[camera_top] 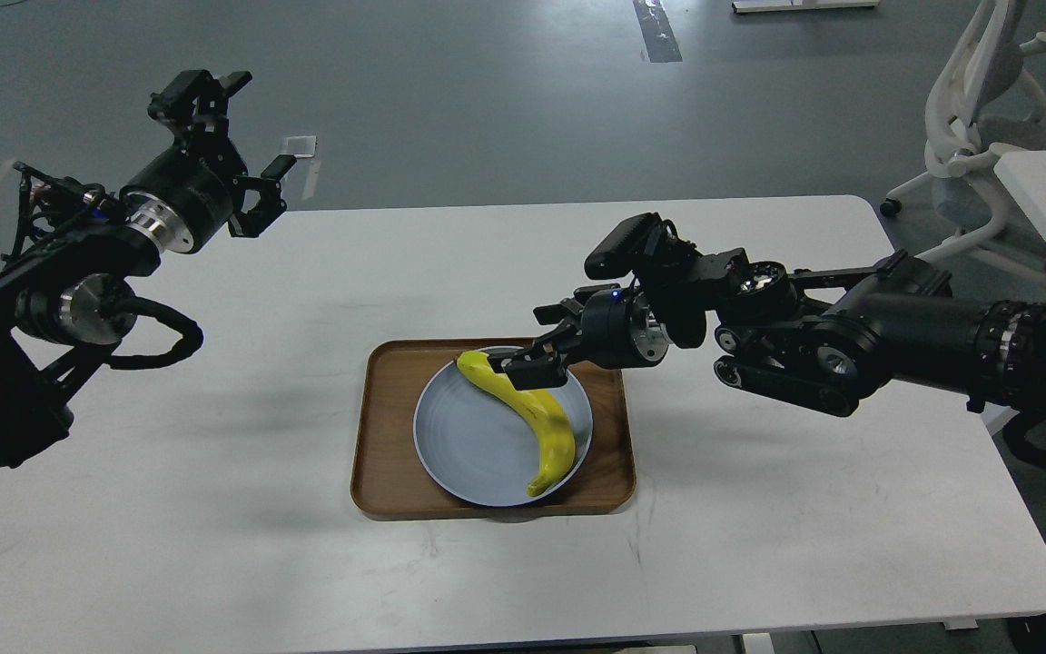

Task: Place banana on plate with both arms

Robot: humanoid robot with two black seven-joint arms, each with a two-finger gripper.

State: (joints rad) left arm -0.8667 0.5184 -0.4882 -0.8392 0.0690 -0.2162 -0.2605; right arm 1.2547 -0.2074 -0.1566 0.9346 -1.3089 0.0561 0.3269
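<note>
Reaching in from the right side, the right gripper (537,361) is moving well above the banana (527,418). Its fingers are open and well above the fruit, not around it. From this gripper the banana runs in a curve toward the robot, and its near tip lies at the near right rim of the plate (459,445) — well below the fingers in the view. Its far tip shows just to the left of the fingers, near the far rim. The banana lies across the plate from the far left to the near right, and the near left part, on the far side from the gripper's wrist, is bare.

The plate rests inside the brown wooden tray (382,436), whose low raised edge goes all around it. Under the right gripper and wrist, the tray's far right corner is hidden.

The left gripper (237,150) is well apart from all this — held high above the far left part of the white table (214,545), with its fingers spread wide and holding nothing. Between it and the tray the table top is bare.

A white chair (977,136) stands beyond the far right corner of the table, behind the right arm.
</note>
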